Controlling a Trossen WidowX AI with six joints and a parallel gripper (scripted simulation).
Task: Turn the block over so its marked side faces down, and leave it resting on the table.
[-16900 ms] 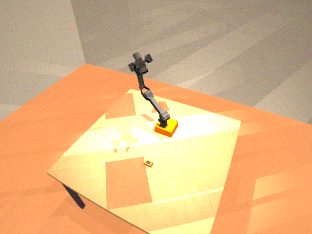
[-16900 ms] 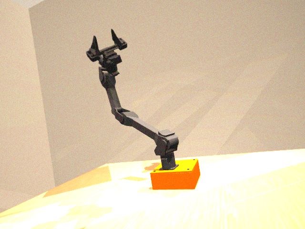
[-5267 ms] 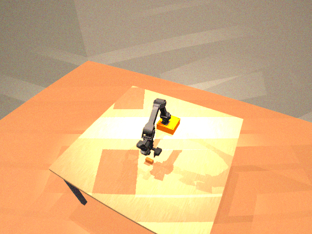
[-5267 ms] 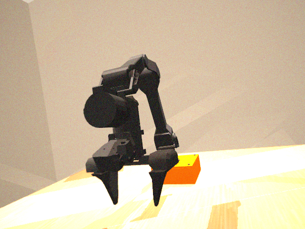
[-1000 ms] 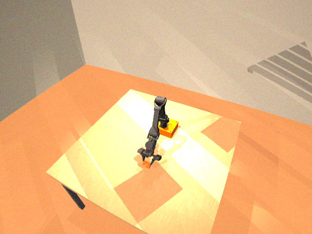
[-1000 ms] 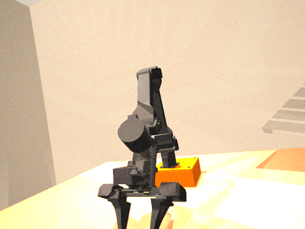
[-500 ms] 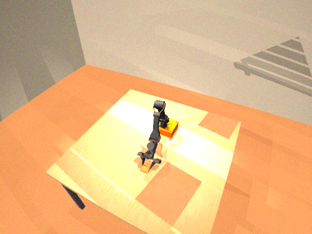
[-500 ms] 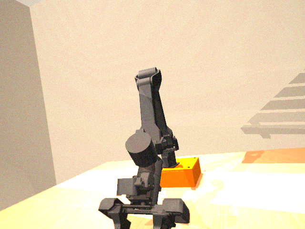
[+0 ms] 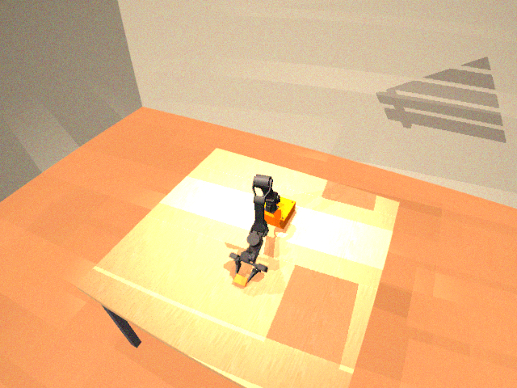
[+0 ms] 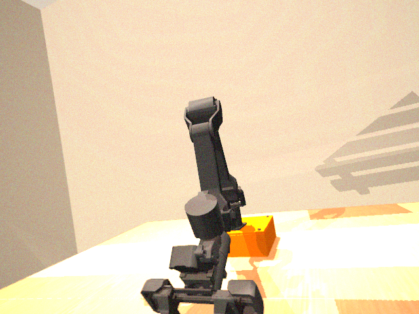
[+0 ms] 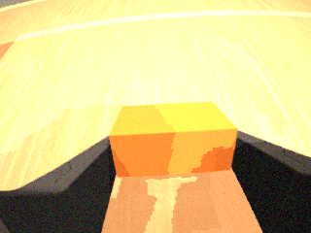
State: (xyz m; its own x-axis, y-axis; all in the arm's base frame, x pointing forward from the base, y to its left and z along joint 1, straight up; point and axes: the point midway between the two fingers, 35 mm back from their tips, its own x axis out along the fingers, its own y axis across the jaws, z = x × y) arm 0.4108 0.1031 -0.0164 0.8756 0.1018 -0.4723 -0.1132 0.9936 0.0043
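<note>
The orange-yellow block (image 9: pixel 240 280) (image 11: pixel 146 152) is held by its two ends between the dark fingers of my gripper (image 9: pixel 241 279) (image 11: pixel 171 139). The gripper is shut on it and reaches down at a slant toward the front of the table (image 9: pixel 195 284). Two faces of the block show in the wrist view, both plain, lit in patches of yellow and orange. No mark shows on them; the marked side is out of sight. I cannot tell whether the block touches the table. In the exterior view the fingertips and the block are below the frame.
The arm's orange-yellow base box (image 9: pixel 287 207) (image 10: pixel 264 223) stands behind the gripper, farther back on the table. The table's front edge lies beyond the block in the wrist view. Patches of light and shadow cross the table top.
</note>
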